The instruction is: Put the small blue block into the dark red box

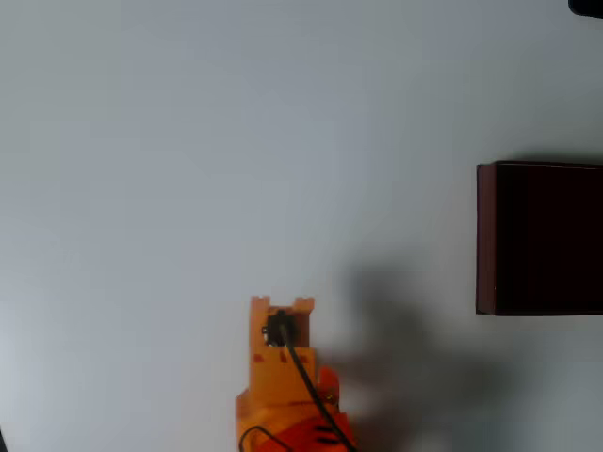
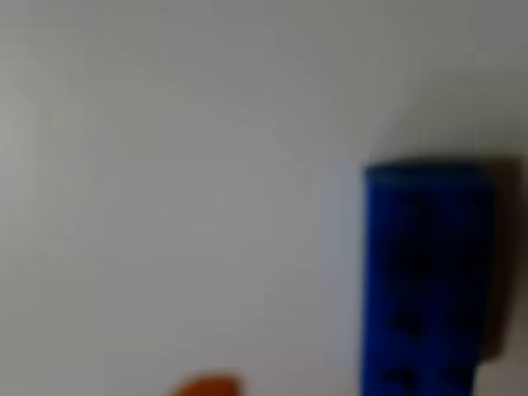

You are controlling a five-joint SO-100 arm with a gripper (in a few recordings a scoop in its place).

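The dark red box lies at the right edge of the overhead view, its near-black inside facing up. My orange arm reaches in from the bottom middle, well left of the box, and its wrist covers whatever is beneath it. In the wrist view the small blue block looms large and blurred at the lower right, very close to the camera, with a shadow along its right side. An orange fingertip peeks in at the bottom edge, left of the block. How the jaws stand is hidden.
The pale table stretches wide and bare above and left of the arm. A soft shadow lies between the arm and the box. A small dark object sits at the top right corner.
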